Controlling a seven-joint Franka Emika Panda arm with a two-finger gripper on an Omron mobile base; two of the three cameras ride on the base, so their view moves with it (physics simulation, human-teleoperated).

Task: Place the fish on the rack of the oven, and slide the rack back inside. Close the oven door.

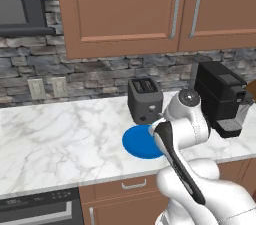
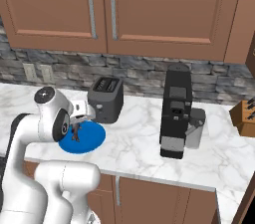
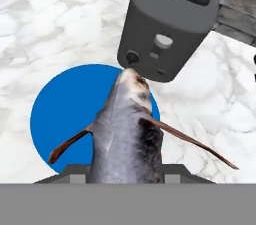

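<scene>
My gripper is shut on the fish, a grey fish with thin reddish-brown fins whose head points away toward the toaster. In the right base view the fish hangs small and dark under the gripper, just above the blue plate. From the hand view the fish is lifted clear of the blue plate below it. The left base view has my arm covering the hand, and part of the blue plate shows beside it. The oven, its rack and its door are out of view.
A dark toaster stands just behind the plate, close to the fish's head. A black coffee machine is on the counter to the right, a knife block farther right. A dark appliance front sits under the counter at left.
</scene>
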